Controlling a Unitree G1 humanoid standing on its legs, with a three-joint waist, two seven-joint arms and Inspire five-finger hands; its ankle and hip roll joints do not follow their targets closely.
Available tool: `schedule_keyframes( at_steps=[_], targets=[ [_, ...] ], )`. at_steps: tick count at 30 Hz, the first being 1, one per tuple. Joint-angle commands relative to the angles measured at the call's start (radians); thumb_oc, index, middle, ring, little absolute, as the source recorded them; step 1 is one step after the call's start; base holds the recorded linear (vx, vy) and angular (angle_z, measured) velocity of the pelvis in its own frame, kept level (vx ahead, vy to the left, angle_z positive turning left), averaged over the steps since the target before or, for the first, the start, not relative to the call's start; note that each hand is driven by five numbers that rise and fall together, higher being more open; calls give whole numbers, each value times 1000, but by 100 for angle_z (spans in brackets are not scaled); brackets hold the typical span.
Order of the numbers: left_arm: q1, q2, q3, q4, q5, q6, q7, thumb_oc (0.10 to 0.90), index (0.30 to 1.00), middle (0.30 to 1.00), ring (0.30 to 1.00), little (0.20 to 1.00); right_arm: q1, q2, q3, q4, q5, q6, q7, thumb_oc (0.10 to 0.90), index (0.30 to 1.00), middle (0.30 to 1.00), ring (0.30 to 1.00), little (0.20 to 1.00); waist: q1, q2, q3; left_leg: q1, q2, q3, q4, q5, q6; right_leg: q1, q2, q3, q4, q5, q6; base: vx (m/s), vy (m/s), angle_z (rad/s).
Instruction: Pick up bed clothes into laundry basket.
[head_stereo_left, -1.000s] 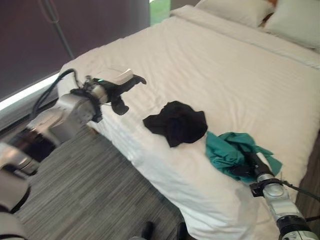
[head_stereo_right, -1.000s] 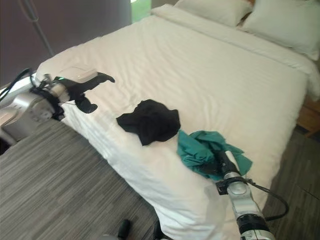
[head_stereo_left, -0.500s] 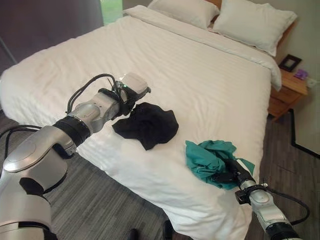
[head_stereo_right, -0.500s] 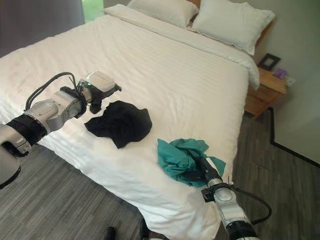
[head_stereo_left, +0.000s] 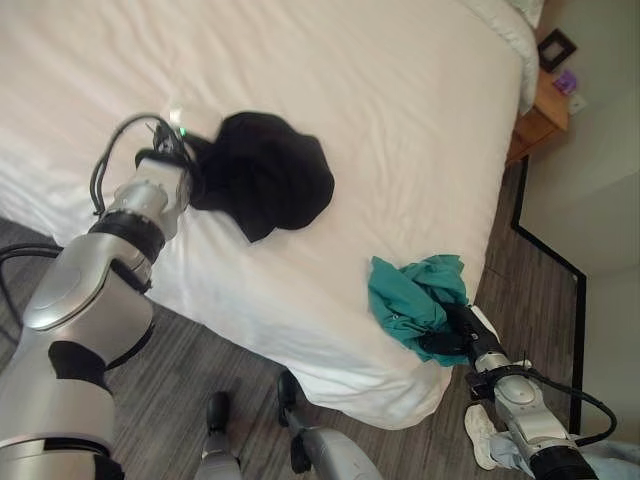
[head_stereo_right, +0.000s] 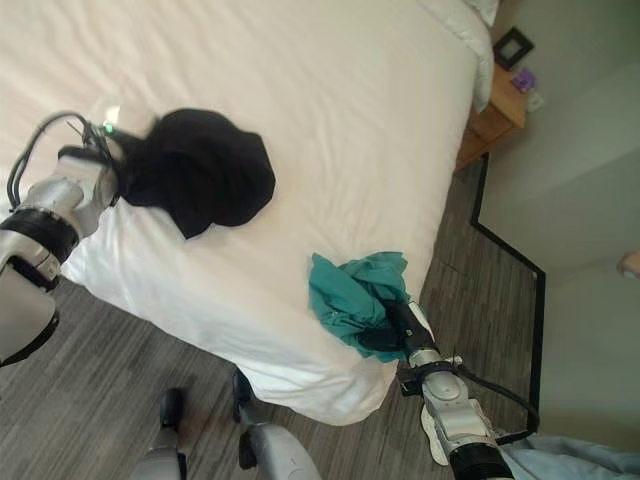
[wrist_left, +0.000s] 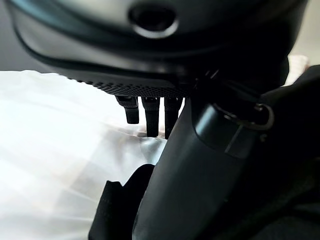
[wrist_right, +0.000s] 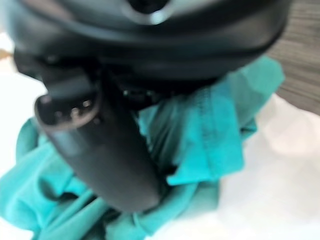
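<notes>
The black garment (head_stereo_left: 265, 180) lies bunched on the white bed (head_stereo_left: 400, 120), close to the bed's near edge; the left hand (head_stereo_left: 185, 160) is against its side, and in the left wrist view the thumb (wrist_left: 200, 165) lies over the dark cloth while the fingers (wrist_left: 150, 115) point down to the sheet beyond it, so whether they have closed on the cloth I cannot tell. The teal garment (head_stereo_left: 415, 300) sits crumpled at the near corner of the bed, well apart from the black one; the right hand (head_stereo_left: 455, 335) is pushed into it, thumb (wrist_right: 100, 145) pressed among the folds with teal cloth bunched round it, gripping the fabric. Past the bed's far corner stands a wooden nightstand (head_stereo_left: 545, 100) with a small picture frame (head_stereo_left: 556, 48) on it, on grey striped floor (head_stereo_left: 200, 370).
</notes>
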Motion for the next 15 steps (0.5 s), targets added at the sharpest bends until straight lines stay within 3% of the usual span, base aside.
schedule_keyframes(
  at_steps=[1,2,4,11,15],
  targets=[
    [31,-34,29,102,-9,-3,-8,800,900,900,900,900,55,1,128,97,-55,100,25,400,300,300,300,300,-29,59,140,10,53,-52,-117,123,24,47,46,-6,2,68,5,38,-17,10],
    [73,-65,18,87,25,-13,-36,400,300,300,300,300,62,7,135,99,-58,103,31,400,300,300,300,300,-23,57,135,22,53,-52,-117,115,22,56,48,-7,-4,64,5,32,-6,8],
    [84,-70,14,68,34,-15,-39,400,300,300,300,300,69,9,135,95,-56,103,35,400,300,300,300,300,-19,59,130,33,52,-52,-117,109,22,65,48,-8,-5,59,5,48,1,2],
    [129,-10,88,-227,-117,-39,-26,400,300,300,300,300,123,-1,83,118,-64,115,68,400,300,300,300,300,30,137,38,149,27,-53,-117,58,19,177,30,-28,-18,15,-1,90,16,-11],
    [131,-8,89,-232,-118,-37,-27,400,300,300,300,300,124,-2,84,117,-65,116,68,400,300,300,300,300,29,138,39,152,27,-53,-117,58,19,181,30,-29,-19,15,-1,9,2,-10]
  ],
)
